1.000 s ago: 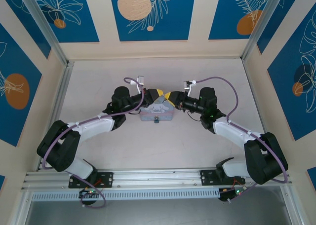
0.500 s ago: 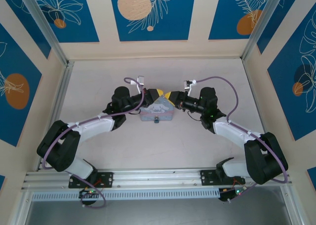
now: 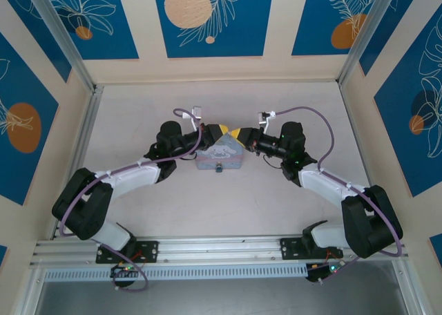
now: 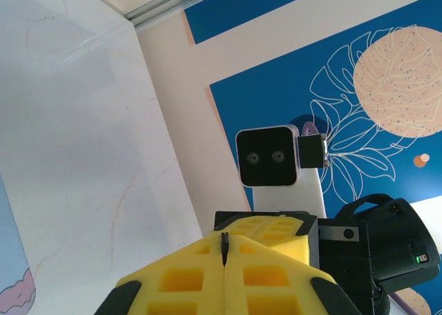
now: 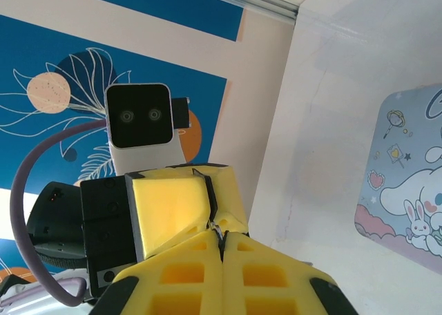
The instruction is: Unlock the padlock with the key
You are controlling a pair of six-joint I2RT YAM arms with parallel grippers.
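Two arms meet tip to tip over the 12 o'clock edge of the cartoon tin (image 3: 222, 151) at the middle of the counter (image 3: 207, 211). The left pincer (image 3: 219, 130) and right pincer (image 3: 239, 134) are both fully closed, and a dark sliver (image 4: 224, 244) between the left pads (image 4: 186, 273) is too small to name. The padlock (image 3: 218, 168) hangs on the tin's 6 o'clock face. If a key is being passed here, an early tug by either arm could drop it.
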